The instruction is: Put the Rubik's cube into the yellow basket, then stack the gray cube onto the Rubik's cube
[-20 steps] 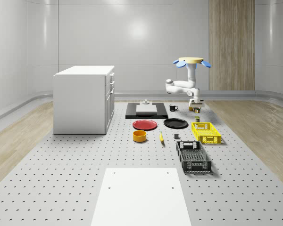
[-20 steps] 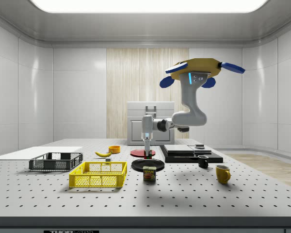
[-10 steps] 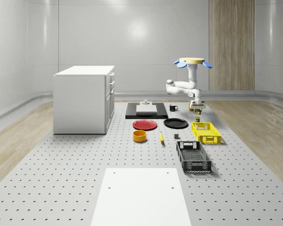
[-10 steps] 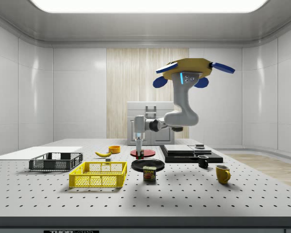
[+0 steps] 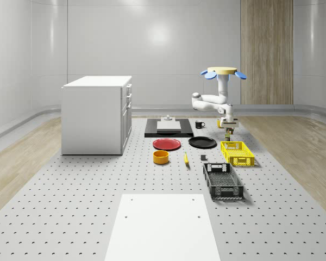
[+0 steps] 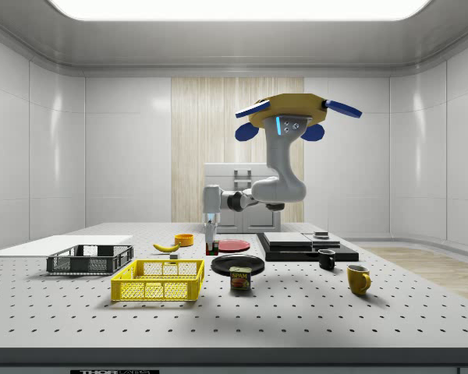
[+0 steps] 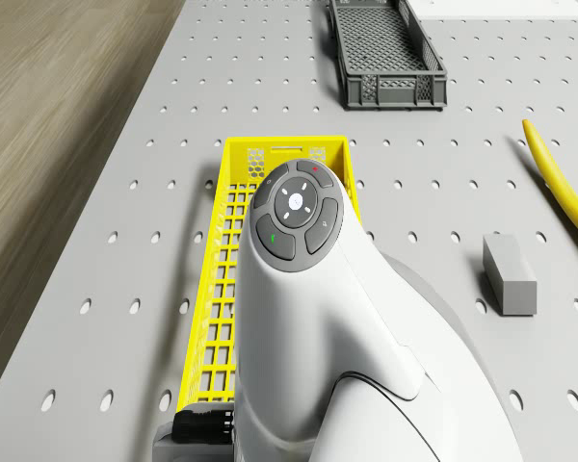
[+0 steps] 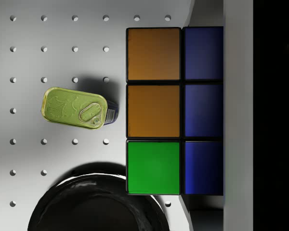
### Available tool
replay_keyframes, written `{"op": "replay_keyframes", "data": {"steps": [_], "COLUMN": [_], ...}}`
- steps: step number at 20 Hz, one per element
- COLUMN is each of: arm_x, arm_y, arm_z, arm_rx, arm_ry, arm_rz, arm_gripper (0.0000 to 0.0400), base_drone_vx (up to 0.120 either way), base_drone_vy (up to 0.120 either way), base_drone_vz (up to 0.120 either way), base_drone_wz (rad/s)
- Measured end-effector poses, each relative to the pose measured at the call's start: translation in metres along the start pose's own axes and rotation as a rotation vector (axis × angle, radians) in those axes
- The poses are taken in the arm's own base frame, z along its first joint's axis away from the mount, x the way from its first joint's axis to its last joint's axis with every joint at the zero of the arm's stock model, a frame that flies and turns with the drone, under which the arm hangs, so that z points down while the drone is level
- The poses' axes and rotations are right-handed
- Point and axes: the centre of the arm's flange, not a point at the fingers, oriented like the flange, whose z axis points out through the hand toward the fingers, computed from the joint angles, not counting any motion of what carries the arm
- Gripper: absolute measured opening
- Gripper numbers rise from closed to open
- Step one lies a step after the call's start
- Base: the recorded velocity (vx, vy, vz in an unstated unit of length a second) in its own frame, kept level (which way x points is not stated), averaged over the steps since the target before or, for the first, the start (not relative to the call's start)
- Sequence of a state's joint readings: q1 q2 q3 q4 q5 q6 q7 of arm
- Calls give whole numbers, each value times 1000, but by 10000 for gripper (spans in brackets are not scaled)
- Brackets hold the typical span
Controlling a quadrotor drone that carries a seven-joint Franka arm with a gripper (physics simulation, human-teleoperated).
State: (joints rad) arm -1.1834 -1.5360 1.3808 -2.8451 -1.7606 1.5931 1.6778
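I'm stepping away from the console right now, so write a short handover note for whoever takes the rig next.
Gripper: shut on the Rubik's cube, carried in the air.
Drone: hovering above the table, near the black plate and Spam can.
Yellow basket: on the table, nothing in it yet.
Gray cube: on the table beside the basket.
Done: Rubik's cube picked up.
Left: place it in the basket, then stack the gray cube on it.

Drone (image 6: 290, 113) hovers upper centre of side view; arm bent at elbow, forearm roughly horizontal, gripper (image 6: 210, 249) pointing down, fingers clamped on Rubik's cube (image 8: 176, 110).
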Motion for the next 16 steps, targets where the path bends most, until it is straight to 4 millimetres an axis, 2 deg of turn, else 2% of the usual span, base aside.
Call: {"op": "replay_keyframes", "data": {"steps": [16], "arm_x": [0], "arm_y": [0], "arm_z": [0], "arm_rx": [0], "arm_ry": [0], "arm_rz": [0], "arm_gripper": [325], "base_drone_vx": [120], "base_drone_vy": [0], "base_drone_vz": [0], "base_drone_wz": [0]}}
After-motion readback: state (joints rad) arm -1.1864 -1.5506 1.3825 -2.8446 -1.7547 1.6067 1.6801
